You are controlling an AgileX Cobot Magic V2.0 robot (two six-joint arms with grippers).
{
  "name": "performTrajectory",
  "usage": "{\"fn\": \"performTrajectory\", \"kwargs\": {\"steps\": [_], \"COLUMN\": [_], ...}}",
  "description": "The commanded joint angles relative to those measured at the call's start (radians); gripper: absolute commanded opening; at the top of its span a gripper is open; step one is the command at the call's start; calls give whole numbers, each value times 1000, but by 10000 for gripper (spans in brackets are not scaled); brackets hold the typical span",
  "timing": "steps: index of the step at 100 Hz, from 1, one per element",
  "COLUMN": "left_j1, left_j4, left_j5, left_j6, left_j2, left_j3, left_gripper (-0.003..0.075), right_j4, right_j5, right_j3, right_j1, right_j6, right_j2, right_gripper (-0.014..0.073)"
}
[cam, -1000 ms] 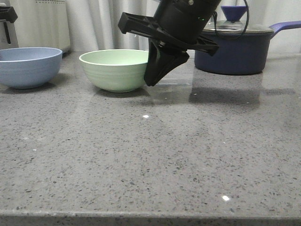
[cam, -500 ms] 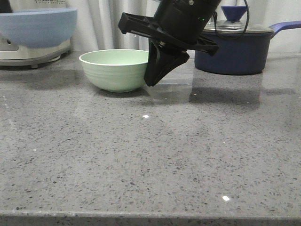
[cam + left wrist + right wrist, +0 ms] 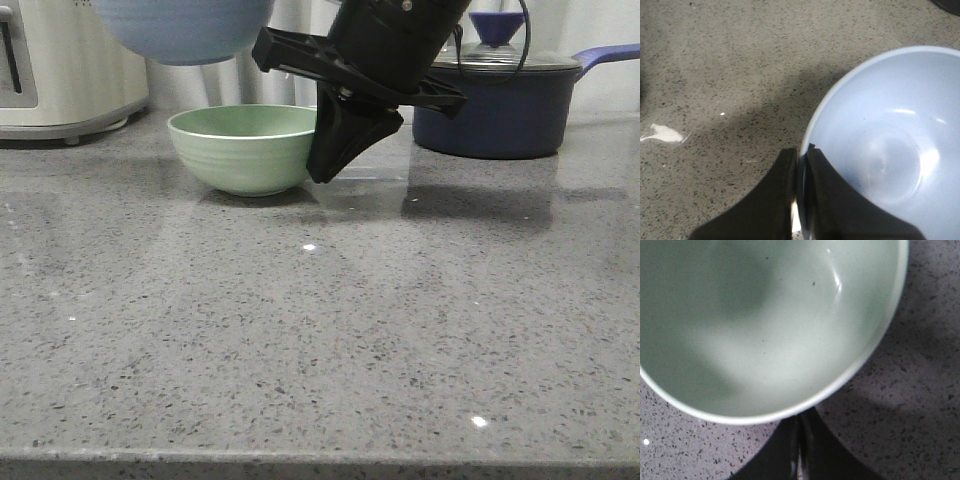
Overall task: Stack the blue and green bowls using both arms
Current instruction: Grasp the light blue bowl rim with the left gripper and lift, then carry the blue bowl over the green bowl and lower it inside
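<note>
The blue bowl (image 3: 185, 30) hangs in the air at the upper left of the front view, just left of and above the green bowl (image 3: 245, 148). My left gripper (image 3: 801, 152) is shut on the blue bowl (image 3: 890, 145) at its rim, one finger inside and one outside; the gripper itself is out of the front view. The green bowl (image 3: 765, 325) stands upright and empty on the grey counter. My right gripper (image 3: 322, 172) points down against the green bowl's right side. Its fingers are shut together just outside the rim, holding nothing (image 3: 801, 421).
A dark navy saucepan (image 3: 500, 110) with a glass lid stands at the back right. At the back left stands a white appliance (image 3: 60, 70), with curtains behind it. The counter's front edge (image 3: 320, 455) runs along the bottom.
The blue bowl has risen off the counter at the far left and travelled up and to the right, toward the green bowl. The green bowl now lies in shadow. The right arm has not moved.
</note>
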Motion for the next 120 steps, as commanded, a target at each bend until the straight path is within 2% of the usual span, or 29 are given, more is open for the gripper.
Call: {"fn": "performTrajectory", "kwargs": {"steps": [1,34,93,105,120], "left_j1": [-18,-22,-66,-66,-66], "left_j4": [-17,-50,-54,-66,-69], "left_j5": [-53,-49,-73,-73,-75], "left_j6": [1,1,31,99,101], "left_j2": [-34,39,39,39,39], "left_j3": [-36,-36,-40,-40,-40], "left_gripper": [-20,-20,-20,-20,-20], "right_j4": [21,21,21,21,21], "right_j5": [-29,-29,-29,-29,-29], "right_j3": [-25,-25,-25,-25,-25], "right_j1": [-2,-2,-2,-2,-2], "right_j6": [-11,-11,-11,-11,-11], "right_j2": [-47,-47,-47,-47,-47], "right_gripper": [-80,-80,-80,-80,-80]}}
